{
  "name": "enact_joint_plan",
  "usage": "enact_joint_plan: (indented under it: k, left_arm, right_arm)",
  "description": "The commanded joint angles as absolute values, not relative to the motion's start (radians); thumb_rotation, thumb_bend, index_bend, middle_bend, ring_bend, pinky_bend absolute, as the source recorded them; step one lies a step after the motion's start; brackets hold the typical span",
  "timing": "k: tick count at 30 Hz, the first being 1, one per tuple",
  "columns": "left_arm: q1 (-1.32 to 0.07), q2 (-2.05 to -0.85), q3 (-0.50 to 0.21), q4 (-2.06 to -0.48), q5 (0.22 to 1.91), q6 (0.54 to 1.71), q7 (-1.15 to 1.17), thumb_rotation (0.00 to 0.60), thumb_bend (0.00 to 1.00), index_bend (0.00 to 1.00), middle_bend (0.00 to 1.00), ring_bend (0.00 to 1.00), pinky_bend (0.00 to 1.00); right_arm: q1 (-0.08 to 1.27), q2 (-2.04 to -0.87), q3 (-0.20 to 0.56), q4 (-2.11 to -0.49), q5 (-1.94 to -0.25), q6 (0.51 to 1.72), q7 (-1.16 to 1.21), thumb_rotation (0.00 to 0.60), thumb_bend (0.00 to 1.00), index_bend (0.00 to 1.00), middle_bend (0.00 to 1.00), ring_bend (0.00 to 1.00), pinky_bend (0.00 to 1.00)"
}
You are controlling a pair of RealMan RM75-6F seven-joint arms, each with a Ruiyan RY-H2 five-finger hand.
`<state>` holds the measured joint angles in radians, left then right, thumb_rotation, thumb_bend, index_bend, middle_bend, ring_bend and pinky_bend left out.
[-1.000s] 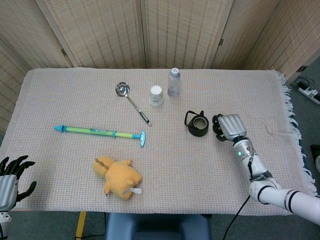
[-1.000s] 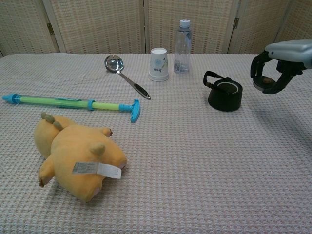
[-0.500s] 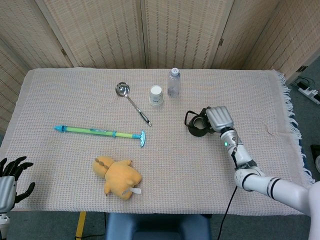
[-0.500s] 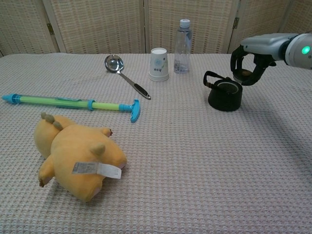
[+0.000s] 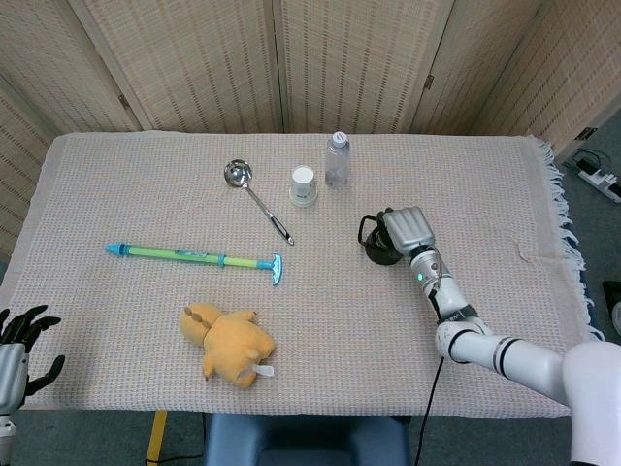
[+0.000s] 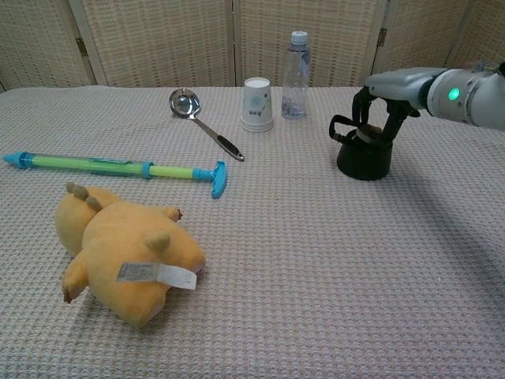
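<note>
A squat black pot (image 5: pixel 376 250) (image 6: pixel 363 162) with a loop handle stands right of the table's middle. My right hand (image 5: pixel 406 230) (image 6: pixel 387 96) hangs directly over it, fingers curled down around its top rim and apparently touching it. The frames do not show whether the fingers clamp the pot. The pot stands flat on the cloth. My left hand (image 5: pixel 16 355) shows only in the head view, at the bottom left over the table's front corner, fingers spread and holding nothing.
A clear bottle (image 5: pixel 336 160) (image 6: pixel 296 75) and a white paper cup (image 5: pixel 303 184) (image 6: pixel 257 104) stand behind the pot. A metal ladle (image 5: pixel 257 199) (image 6: pixel 201 122), a green-blue water squirter (image 5: pixel 194 257) (image 6: pixel 118 167) and a yellow plush toy (image 5: pixel 231 345) (image 6: pixel 122 260) lie to the left.
My right hand has moved left from beside the pot to over its top, fingers coming down around the rim. The pot has stayed put. The left hand barely moved.
</note>
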<state>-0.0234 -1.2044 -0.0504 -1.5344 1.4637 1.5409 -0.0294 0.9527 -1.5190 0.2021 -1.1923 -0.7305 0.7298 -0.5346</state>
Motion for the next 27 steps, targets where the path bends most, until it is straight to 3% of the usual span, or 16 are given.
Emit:
enact_joint_plan:
  k: [1,5,11,19,27]
  left_arm:
    - [-0.022,-1.205,-0.051,-1.532,1.461,1.54,-0.032,0.6,0.28,0.27,0.13,0.15,0.02]
    - [-0.024,-1.207,-0.051,-1.53,1.461,1.536,-0.033,0.6,0.28,0.27,0.13,0.15,0.02]
    - [-0.026,-1.207,-0.053,-1.53,1.464,1.536,-0.033,0.6,0.28,0.27,0.13,0.15,0.02]
    - [-0.028,-1.211,-0.053,-1.529,1.463,1.53,-0.03,0.6,0.28,0.27,0.13,0.15,0.02]
    - [-0.032,-1.211,-0.053,-1.535,1.468,1.529,-0.021,0.6,0.28,0.27,0.13,0.15,0.02]
  right_arm:
    - [0.952,-1.514,0.2,-1.202,-0.732,0.733,-0.526,0.6,0.37,0.23,0.25,0.88,0.79]
    - [0.948,-1.5,0.19,-1.217,-0.745,0.74,-0.521,0.6,0.37,0.16,0.2,0.86,0.79]
    - [0.931,-1.461,0.184,-1.273,-0.773,0.769,-0.499,0.6,0.37,0.14,0.17,0.86,0.79]
    - [0.877,-1.374,0.139,-1.417,-0.852,0.805,-0.465,0.6,0.37,0.14,0.23,0.86,0.79]
    - [0.848,-1.369,0.117,-1.428,-0.921,0.793,-0.391,0.6,0.37,0.14,0.28,0.86,0.79]
